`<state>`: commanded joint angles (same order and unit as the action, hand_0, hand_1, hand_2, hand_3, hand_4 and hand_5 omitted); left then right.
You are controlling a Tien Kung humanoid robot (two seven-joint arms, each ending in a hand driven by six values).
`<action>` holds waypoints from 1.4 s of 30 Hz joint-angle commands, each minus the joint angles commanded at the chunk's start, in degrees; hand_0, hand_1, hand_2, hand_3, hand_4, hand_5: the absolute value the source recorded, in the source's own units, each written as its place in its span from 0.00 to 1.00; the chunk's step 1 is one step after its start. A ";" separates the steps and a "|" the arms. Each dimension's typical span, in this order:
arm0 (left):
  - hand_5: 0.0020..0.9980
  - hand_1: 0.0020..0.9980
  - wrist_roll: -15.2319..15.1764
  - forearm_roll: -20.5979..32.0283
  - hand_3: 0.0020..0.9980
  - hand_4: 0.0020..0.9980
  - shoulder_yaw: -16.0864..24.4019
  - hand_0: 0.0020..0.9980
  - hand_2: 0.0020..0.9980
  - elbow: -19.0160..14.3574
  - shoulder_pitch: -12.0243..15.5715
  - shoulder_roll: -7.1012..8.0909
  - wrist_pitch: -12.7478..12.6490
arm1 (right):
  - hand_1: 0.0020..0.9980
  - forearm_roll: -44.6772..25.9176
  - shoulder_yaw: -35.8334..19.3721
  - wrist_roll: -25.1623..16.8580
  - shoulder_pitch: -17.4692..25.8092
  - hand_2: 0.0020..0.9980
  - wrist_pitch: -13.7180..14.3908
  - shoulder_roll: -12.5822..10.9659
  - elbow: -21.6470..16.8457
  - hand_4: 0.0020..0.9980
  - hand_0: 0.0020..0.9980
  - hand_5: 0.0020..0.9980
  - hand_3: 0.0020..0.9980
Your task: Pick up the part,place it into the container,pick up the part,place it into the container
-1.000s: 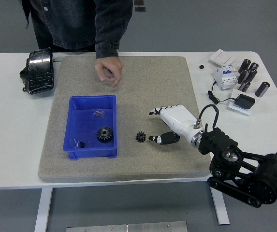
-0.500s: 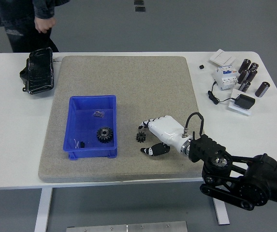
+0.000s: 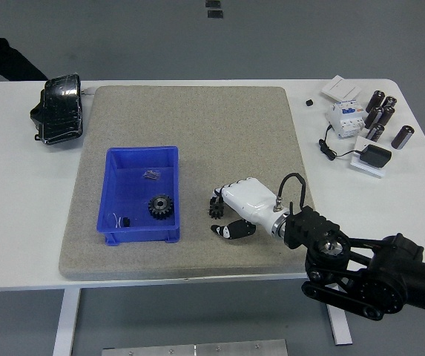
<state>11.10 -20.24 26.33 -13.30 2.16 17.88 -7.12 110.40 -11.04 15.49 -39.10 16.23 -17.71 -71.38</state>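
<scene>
A small black gear (image 3: 213,211) lies on the grey mat (image 3: 197,126), just right of the blue container (image 3: 113,194). My right hand (image 3: 219,215), white with black fingertips, reaches in from the lower right and sits right at the gear. Its fingers (image 3: 216,197) hang over the gear's far side and its thumb (image 3: 224,231) lies on the near side, spread, with no closed hold that I can see. The hand partly covers the gear. Inside the container lie a larger black gear (image 3: 162,206) and a few tiny parts (image 3: 151,175). My left arm is out of sight.
A black bag-like object (image 3: 58,108) lies at the mat's far left corner. At the table's right stand several dark cylinders (image 3: 380,115), a white breaker (image 3: 344,117), a black adapter with cable (image 3: 375,156) and white pads (image 3: 341,88). A dark sleeve (image 3: 1,59) shows at top left.
My right hand has slid left across the mat until its fingers flank the small gear. The person at the far side has pulled the hand off the mat and stepped away to the left.
</scene>
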 joint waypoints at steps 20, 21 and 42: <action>0.22 0.69 -0.45 1.01 0.69 0.76 -0.36 0.69 0.69 0.12 0.06 0.00 -0.13 | 0.40 -1.67 0.27 -0.92 -0.19 0.45 1.07 -0.06 0.05 0.57 0.32 0.29 0.67; 0.22 0.69 -0.47 1.01 0.69 0.76 -0.34 0.69 0.69 0.13 0.06 0.00 -0.13 | 0.40 -1.77 0.15 -0.98 -0.25 0.45 1.14 -0.11 -0.03 0.57 0.32 0.29 0.67; 0.22 0.69 -0.15 -0.18 0.69 0.76 0.78 0.69 0.69 0.13 0.07 0.01 -0.10 | 0.42 -2.94 -2.27 -1.30 -1.71 0.56 0.81 -0.85 -1.43 0.68 0.33 0.35 0.68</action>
<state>10.95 -20.42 27.11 -13.17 2.22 17.88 -7.22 107.47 -13.30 14.19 -40.81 17.04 -18.56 -72.81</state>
